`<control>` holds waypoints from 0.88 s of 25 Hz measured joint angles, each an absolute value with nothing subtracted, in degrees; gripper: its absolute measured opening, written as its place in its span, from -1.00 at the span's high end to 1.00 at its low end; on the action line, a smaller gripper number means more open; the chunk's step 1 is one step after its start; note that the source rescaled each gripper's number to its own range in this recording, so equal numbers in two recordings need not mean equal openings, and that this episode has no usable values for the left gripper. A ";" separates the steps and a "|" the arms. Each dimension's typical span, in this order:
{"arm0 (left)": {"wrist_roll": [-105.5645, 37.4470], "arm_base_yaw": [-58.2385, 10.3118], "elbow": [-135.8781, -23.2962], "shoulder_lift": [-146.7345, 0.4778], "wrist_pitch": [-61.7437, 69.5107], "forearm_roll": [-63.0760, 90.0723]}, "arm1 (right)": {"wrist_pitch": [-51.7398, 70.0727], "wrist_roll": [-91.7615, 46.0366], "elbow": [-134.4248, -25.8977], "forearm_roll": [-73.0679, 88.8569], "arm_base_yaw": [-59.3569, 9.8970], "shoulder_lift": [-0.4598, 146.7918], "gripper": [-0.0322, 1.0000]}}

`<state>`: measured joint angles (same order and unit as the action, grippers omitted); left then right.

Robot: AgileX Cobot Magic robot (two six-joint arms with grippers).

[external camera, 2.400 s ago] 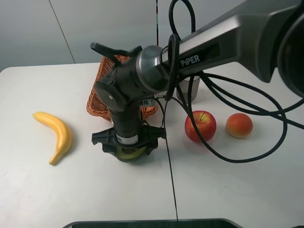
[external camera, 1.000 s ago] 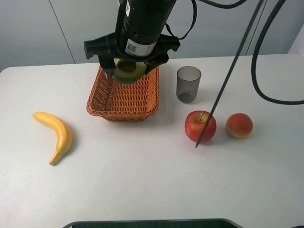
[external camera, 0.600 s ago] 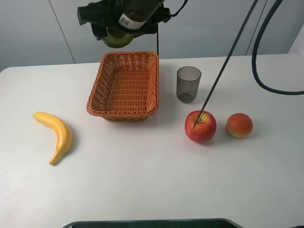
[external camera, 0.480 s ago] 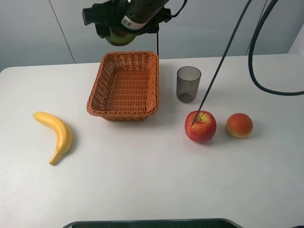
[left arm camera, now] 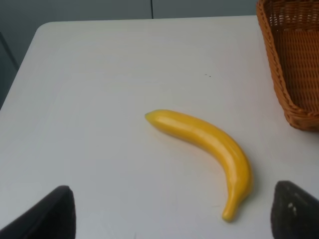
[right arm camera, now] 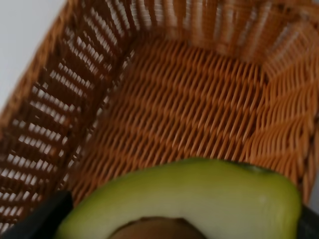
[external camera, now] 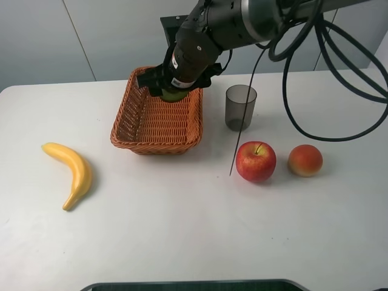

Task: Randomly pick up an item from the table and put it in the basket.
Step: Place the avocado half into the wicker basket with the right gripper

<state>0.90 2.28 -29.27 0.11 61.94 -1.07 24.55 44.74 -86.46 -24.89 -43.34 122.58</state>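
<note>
Wicker basket (external camera: 154,144) far end under avocado (right arm camera: 199,194), right gripper (external camera: 174,90) clamped on it. We risk rim bounce-out if dropped off-centre.

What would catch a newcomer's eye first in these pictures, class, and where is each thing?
The big dark right arm reaches in from the top, its jaws holding a halved avocado over the far end of the orange wicker basket. On the white table, a yellow banana lies alone to the left, and a red apple sits right of the basket.
</note>
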 joint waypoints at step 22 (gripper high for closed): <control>0.90 2.28 -29.27 0.11 61.94 -1.07 | 24.42 45.58 -86.46 -24.34 -43.28 122.15 -0.98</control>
